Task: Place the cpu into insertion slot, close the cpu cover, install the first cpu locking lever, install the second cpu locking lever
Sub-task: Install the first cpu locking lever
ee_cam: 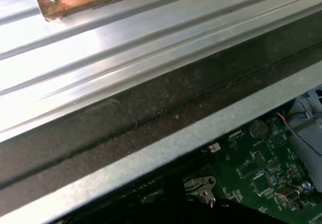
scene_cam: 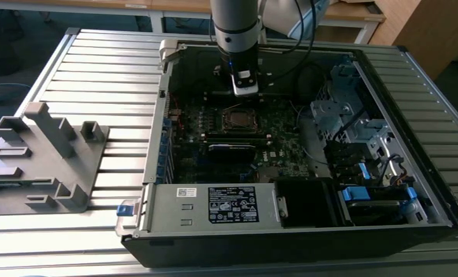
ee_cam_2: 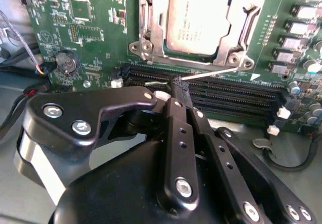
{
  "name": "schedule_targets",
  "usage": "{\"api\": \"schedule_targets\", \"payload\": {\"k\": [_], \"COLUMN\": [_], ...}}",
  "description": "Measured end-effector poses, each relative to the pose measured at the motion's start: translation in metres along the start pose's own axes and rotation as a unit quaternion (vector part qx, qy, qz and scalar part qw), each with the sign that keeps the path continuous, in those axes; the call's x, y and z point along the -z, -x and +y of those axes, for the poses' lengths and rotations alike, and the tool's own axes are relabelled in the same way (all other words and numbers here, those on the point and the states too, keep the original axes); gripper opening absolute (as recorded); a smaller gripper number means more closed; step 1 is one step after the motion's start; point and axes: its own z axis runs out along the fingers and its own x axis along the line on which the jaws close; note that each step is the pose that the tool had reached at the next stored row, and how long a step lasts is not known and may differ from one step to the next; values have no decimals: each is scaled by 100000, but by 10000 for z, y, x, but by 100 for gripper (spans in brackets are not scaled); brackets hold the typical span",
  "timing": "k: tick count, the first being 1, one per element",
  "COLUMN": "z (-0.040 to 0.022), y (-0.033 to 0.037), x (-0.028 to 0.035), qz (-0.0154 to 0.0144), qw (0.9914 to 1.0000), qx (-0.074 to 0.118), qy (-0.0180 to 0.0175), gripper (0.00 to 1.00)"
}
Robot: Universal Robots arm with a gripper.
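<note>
The cpu [ee_cam_2: 198, 20] lies flat in the insertion slot [scene_cam: 238, 118], its grey metal top showing through the window of the cpu cover [ee_cam_2: 157, 27], which is down over it. A thin silvery locking lever [ee_cam_2: 211, 73] runs along the socket's edge nearest the memory slots. Its free end sits at my gripper's tip. In the second wrist view my gripper [ee_cam_2: 180, 87] is shut, with its black fingertips touching that lever end. In the exterior view the gripper [scene_cam: 244, 89] hangs inside the open computer case, just behind the socket.
Long black memory slots [ee_cam_2: 226, 90] lie under the gripper, beside the socket. A coin battery [ee_cam_2: 66, 60] and cables sit to one side. Drive cages [scene_cam: 352, 115] fill the case's right. The power supply [scene_cam: 213, 205] is at the front, and a grey fixture [scene_cam: 44, 156] stands outside on the left.
</note>
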Motion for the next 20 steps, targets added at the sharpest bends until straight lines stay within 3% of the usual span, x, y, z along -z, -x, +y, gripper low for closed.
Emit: {"api": "schedule_targets", "payload": {"k": [4,9,20], "z": [-8,-28,-37], "y": [4,12,7], "x": [1,-5,-46], "qz": [69,-354,-383], "qw": [100000,99998,99998], "qx": [-35,30,36], "qy": [220,421,436], "gripper": [11,11,11]}}
